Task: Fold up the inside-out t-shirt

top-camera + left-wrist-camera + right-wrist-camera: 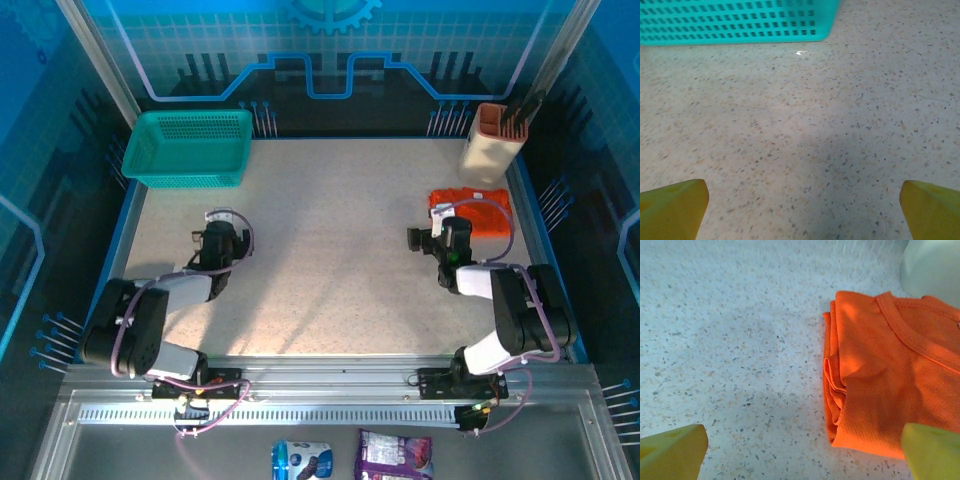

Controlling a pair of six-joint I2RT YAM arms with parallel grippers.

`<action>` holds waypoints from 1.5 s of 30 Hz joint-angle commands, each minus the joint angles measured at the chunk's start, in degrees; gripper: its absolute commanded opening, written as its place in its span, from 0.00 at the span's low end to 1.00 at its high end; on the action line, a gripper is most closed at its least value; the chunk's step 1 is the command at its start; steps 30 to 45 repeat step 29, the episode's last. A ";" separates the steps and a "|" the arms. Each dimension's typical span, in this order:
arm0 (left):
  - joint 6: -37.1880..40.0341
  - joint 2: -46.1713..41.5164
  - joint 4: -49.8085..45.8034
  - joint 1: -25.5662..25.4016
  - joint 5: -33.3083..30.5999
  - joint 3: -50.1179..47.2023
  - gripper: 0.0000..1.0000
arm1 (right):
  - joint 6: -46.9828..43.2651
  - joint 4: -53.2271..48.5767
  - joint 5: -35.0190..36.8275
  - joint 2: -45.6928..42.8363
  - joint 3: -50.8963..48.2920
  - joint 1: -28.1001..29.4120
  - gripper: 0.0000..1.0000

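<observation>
The orange-red t-shirt (475, 211) lies folded into a small flat stack at the right side of the table, collar seam showing on top (890, 375). My right gripper (432, 240) hovers just in front of its near left corner, open, with that corner and bare table between the yellow fingertips (675, 452). My left gripper (212, 238) rests over bare table on the left side, far from the shirt, also open with nothing between its fingertips (672, 207).
A teal mesh basket (190, 148) stands at the back left, its wall close ahead of the left gripper (735, 22). A cream holder with dark tools (495, 140) sits at the back right, just behind the shirt. Blue walls ring the table.
</observation>
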 commanded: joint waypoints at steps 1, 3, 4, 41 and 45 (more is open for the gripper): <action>5.42 2.48 18.89 1.24 1.55 -2.00 0.99 | -0.59 15.64 -0.46 1.12 -3.52 0.74 1.00; 3.40 2.49 20.51 3.71 5.88 -3.00 0.99 | -0.43 14.58 -1.21 1.00 -3.18 0.40 1.00; 2.17 2.47 21.19 5.16 9.18 -3.88 0.99 | -0.40 15.50 -1.52 1.21 -3.28 0.30 1.00; 1.17 5.63 22.19 8.85 18.64 -3.10 0.99 | -1.22 15.72 -2.86 1.13 -3.66 0.48 1.00; 1.17 5.63 22.19 8.85 18.64 -3.10 0.99 | -1.22 15.72 -2.86 1.13 -3.66 0.48 1.00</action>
